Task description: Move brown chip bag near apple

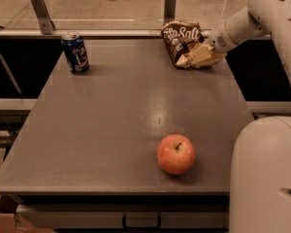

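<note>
The claw point(193, 60) sits against the bag point(181, 35) at the bench's point(111, 120) far right corner; whether it has closed on it, I can't tell. Best to grip firmly and lift clear before carrying toward the apple point(176, 154) near the front edge.

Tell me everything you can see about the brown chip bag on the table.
The brown chip bag is a crinkled, glossy dark-brown packet with white "Sea Salt" lettering across its upper front. It sits at the far right corner of the table, its printed face tilted toward the camera. The gripper is against its lower right side, covering that part. The apple lies well away, near the front edge.
</note>
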`<state>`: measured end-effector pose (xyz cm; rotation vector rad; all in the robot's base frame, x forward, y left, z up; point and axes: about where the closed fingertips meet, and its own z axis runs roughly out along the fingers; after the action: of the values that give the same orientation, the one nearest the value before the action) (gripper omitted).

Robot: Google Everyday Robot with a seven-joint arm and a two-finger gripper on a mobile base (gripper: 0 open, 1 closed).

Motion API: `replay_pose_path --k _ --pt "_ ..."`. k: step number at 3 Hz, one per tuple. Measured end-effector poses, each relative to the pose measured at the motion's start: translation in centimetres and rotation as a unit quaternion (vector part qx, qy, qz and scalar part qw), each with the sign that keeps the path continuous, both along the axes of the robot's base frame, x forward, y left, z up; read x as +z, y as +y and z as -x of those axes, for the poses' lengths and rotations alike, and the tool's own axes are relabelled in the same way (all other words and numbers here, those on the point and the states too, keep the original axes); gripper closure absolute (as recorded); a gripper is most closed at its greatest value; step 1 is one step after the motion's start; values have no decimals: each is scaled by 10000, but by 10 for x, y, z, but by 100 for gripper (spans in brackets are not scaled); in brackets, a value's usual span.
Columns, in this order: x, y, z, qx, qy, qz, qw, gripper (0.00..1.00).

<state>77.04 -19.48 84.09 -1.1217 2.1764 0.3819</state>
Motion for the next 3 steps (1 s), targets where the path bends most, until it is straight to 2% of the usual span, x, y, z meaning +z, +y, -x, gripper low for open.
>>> replay_pose_path --k 2,3 --pt "1 6 2 39 33 -59 10000 100" --pt "21 35 6 309 -84 -5 9995 100"
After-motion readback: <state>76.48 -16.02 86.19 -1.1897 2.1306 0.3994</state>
